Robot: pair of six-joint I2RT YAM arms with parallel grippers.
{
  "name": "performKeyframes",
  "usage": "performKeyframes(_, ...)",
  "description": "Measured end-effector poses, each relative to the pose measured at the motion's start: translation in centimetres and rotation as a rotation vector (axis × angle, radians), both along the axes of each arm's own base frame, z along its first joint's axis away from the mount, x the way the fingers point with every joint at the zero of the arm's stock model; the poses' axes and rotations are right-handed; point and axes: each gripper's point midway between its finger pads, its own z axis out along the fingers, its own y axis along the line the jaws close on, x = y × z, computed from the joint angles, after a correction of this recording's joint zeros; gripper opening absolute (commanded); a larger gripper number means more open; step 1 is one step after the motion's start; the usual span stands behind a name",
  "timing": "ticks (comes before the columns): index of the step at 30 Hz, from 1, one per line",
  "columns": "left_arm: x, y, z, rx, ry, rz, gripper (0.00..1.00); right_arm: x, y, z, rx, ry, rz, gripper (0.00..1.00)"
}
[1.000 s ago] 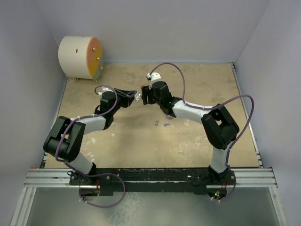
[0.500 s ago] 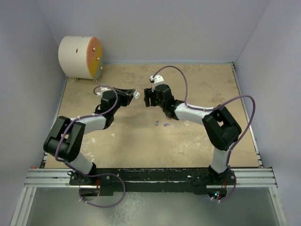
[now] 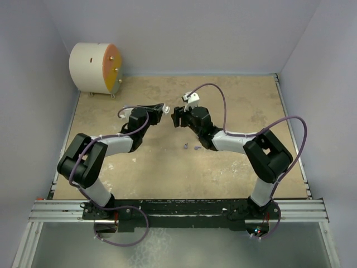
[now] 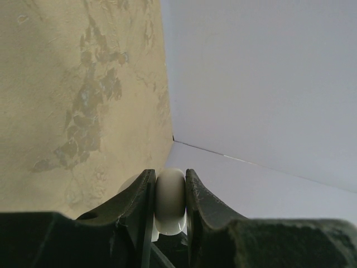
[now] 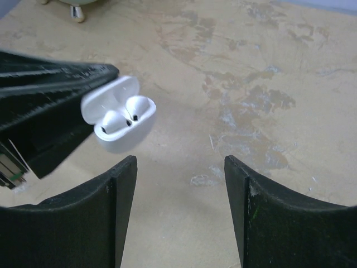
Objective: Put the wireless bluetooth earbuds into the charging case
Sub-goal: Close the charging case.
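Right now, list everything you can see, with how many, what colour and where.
mottled tan table: one, tan, under everything
white hinged plastic charging case: one, white, lid open, gripped by the left tool
rounded white earbuds: two, white, seated in the case
tiny lilac pieces: two, lilac, on the table beside the right forearm; too small to identify
large drum with orange face: one, white and orange, far left corner
left tool: one, black, shut on the case
right tool: one, black, open, facing the case

Charging case [image 4: 170, 202] held by left pincer [image 4: 169, 175].
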Motion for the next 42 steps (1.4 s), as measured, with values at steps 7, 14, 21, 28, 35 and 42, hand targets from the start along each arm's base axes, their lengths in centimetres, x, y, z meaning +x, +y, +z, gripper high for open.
performKeyframes(7, 0.0, -0.5, -0.8, -0.041, 0.032, 0.05, 0.0, 0.5, 1.0, 1.3, 0.027, -0.045, 0.031, 0.66)
performKeyframes(14, 0.5, -0.2, -0.1, -0.065, 0.019, 0.086, 0.0, 0.2, 1.7, 1.3, 0.031, -0.044, 0.06, 0.66)
performKeyframes(21, 0.8, -0.3, 0.3, -0.084, 0.015, 0.102, 0.0, 0.0, 2.1, 1.1, 0.03, -0.041, 0.068, 0.66)
performKeyframes(28, 0.5, -1.3, 0.6, -0.104, 0.013, 0.09, 0.0, 0.7, 2.5, -0.6, 0.009, -0.022, 0.065, 0.66)
performKeyframes(35, 0.2, -2.2, 0.8, -0.116, 0.012, 0.076, 0.0, 1.3, 2.2, -0.7, 0.012, -0.038, 0.029, 0.66)
performKeyframes(42, 0.2, -2.4, 1.0, -0.137, 0.008, 0.084, 0.0, 1.9, 1.8, 0.1, 0.023, -0.07, -0.022, 0.66)
